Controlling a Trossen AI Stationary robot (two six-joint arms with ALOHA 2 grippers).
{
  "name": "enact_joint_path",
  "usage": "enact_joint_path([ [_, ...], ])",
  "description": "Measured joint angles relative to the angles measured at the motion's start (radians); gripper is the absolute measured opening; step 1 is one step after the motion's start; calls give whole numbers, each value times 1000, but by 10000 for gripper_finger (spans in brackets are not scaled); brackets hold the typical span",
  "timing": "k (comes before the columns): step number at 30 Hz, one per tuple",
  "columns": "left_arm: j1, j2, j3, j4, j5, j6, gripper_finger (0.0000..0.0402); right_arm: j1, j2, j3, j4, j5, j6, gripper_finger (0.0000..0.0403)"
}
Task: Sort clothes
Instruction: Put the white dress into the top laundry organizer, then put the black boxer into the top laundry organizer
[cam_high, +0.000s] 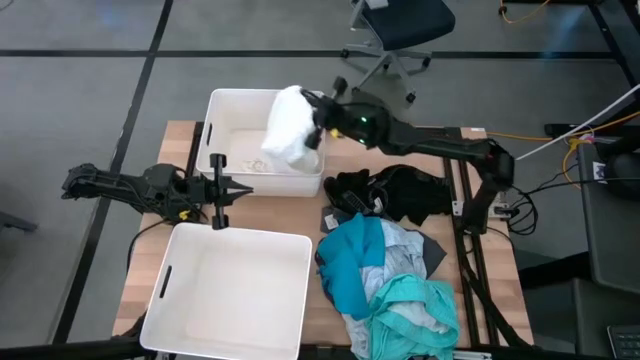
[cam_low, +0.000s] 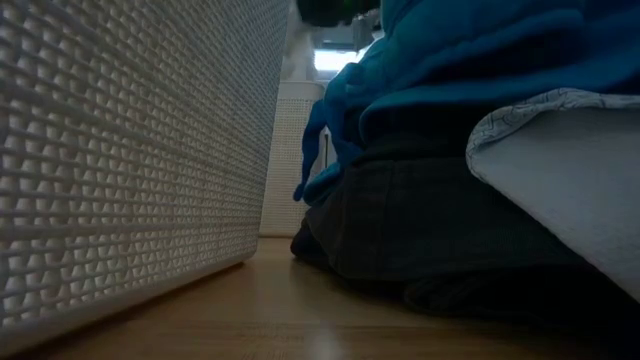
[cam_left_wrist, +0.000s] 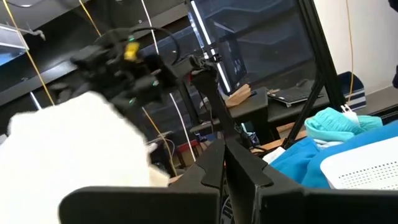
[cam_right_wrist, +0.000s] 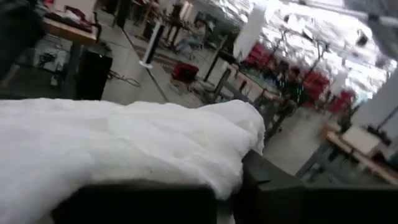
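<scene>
My right gripper (cam_high: 318, 118) reaches over the far white bin (cam_high: 232, 112) and is shut on a white garment (cam_high: 288, 128), which fills the lower left of the right wrist view (cam_right_wrist: 124, 143). The other clothes lie in a pile on the table's right half: bright blue (cam_high: 352, 262), teal (cam_high: 415, 315), grey and white (cam_high: 405, 250) and black (cam_high: 400, 190) pieces. The low view shows the blue (cam_low: 450, 60) lying on a dark piece (cam_low: 420, 230). My left gripper (cam_high: 228, 190) is shut and empty between the two bins, at the far bin's near wall. My right gripper holds the white garment by a bunched upper part (cam_right_wrist: 230, 158) between its two fingers, reaching in from the table's right side. The garment hangs in a bundle below and beyond the fingers, over the far bin's right end (cam_high: 305, 165). I cannot tell one layer from several.
A second white bin (cam_high: 230, 290) stands at the table's near left, and its perforated wall fills the left of the low view (cam_low: 130, 150). The far bin holds a small pale item (cam_high: 245, 165). An office chair (cam_high: 400, 30) stands beyond the table's far edge.
</scene>
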Motion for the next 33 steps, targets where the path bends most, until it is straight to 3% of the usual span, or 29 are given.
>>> enact_joint_path([
  [9, 0, 0, 0, -1, 0, -7, 5, -17, 115, 40, -57, -53, 107, 28],
  [15, 0, 0, 0, 0, 0, -6, 5, -17, 115, 41, -229, -102, 114, 83],
  [19, 0, 0, 0, 0, 0, -4, 5, -17, 110, 93, -455, -111, 110, 141],
  [24, 0, 0, 0, -6, 0, 0, 5, -16, 108, 261, -804, -111, 110, 191],
  [33, 0, 0, 0, -5, 0, 0, 5, 45, 107, 565, -1299, -112, 231, 209],
])
